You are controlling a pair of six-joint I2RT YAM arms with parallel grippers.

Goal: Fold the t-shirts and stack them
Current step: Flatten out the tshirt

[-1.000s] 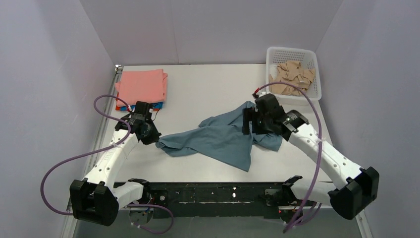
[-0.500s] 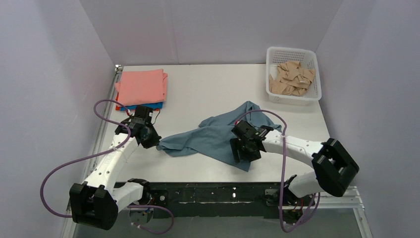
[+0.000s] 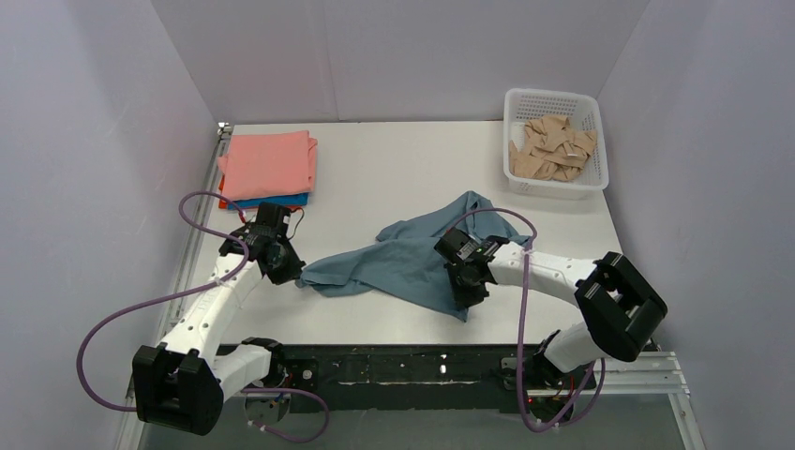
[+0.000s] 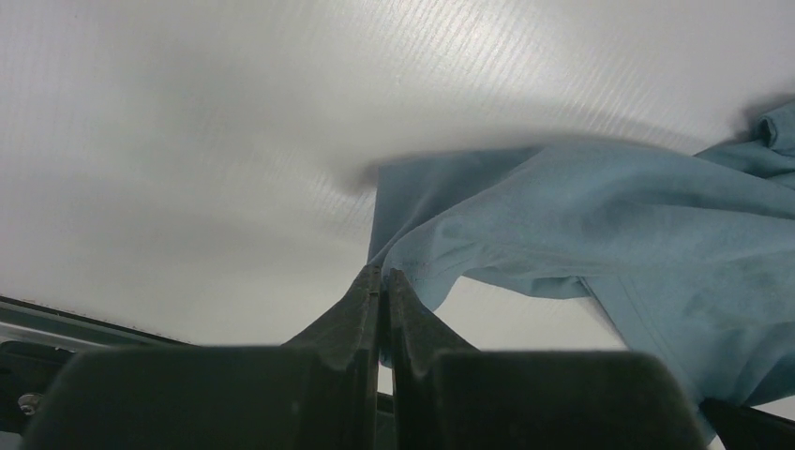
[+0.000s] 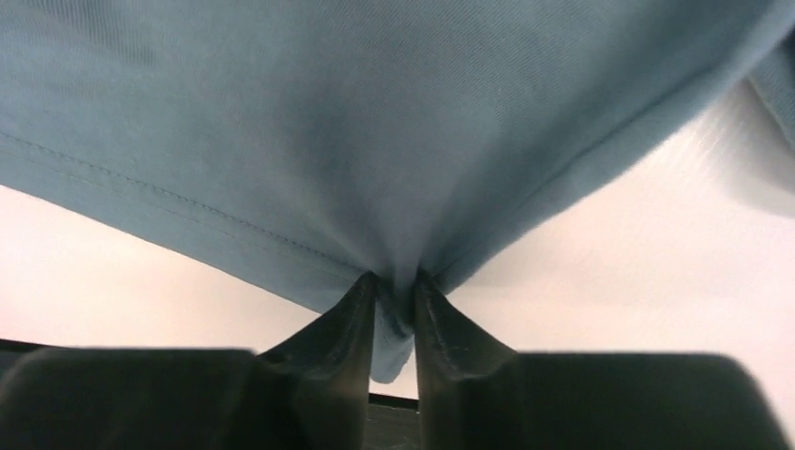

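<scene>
We see left gripper and right gripper each pinched closed on grey-blue t-shirt edges, likely to spread it flat.

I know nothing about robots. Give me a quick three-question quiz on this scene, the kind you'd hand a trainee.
1. True or false: the left gripper and the right gripper are both shut on the grey-blue t-shirt.
2. Which colour is the shirt on top of the folded stack? A) salmon-pink B) green C) black
3. Fill in: the white basket stands at the far ___ corner of the table.
Key: 1 true; 2 A; 3 right.
</scene>
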